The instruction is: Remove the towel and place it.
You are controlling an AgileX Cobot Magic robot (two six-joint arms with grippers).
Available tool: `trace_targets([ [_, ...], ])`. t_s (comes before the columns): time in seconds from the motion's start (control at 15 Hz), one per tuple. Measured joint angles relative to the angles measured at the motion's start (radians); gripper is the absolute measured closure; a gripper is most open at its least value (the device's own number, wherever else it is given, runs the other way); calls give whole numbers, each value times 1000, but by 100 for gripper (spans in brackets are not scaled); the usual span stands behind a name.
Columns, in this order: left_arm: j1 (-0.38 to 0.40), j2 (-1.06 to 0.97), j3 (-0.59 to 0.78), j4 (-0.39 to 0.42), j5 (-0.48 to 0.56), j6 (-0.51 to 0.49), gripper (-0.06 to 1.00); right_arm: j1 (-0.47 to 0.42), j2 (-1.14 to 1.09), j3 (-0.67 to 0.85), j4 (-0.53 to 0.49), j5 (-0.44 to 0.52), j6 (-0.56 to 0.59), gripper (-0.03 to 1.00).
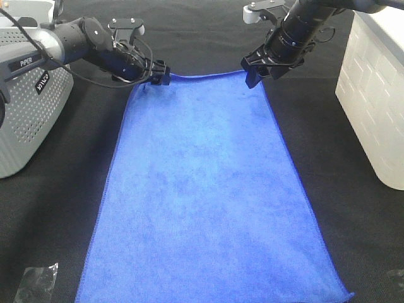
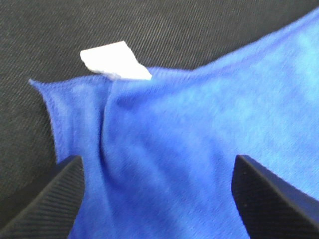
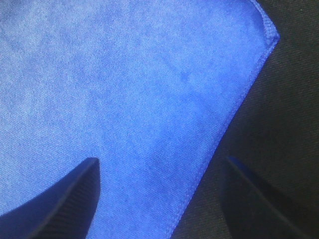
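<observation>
Left gripper [image 1: 159,74]: jaws spread, nothing clamped; in the left wrist view both fingers [image 2: 45,199] stand apart with the towel [image 1: 202,189] corner lying between them. Corner slightly puckered, white tag [image 2: 115,60] sticking out past its edge onto the black cloth [image 1: 353,240].

Right gripper [image 1: 255,72]: jaws likewise spread, released. Right wrist view shows stitched towel edge and corner running between the two fingers [image 3: 55,204]; whether they touch the fabric, cannot tell.

Towel spread flat down the middle of the exterior frame, far edge at the grippers, near edge at the bottom.

Grey perforated basket [image 1: 28,120] at left. White box [image 1: 375,95] at right. Clear wrapper scrap [image 1: 36,281] at lower left.
</observation>
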Motion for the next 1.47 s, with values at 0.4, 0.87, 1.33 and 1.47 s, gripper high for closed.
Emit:
trace_targets([
  [0.4, 0, 48, 0, -18, -35, 5, 17, 0, 0, 0, 0, 1, 1, 28],
  [0.87, 2, 47, -6, 224, -22, -157, 17, 0, 0, 0, 0, 9, 1, 28],
  [1.33, 12, -86, -5, 175, 10, -195, 17, 0, -27, 0, -1, 18, 20, 28],
  [1.47, 12, -130, -5, 158, 75, -195, 17, 0, -79, 0, -1, 25, 54, 28],
])
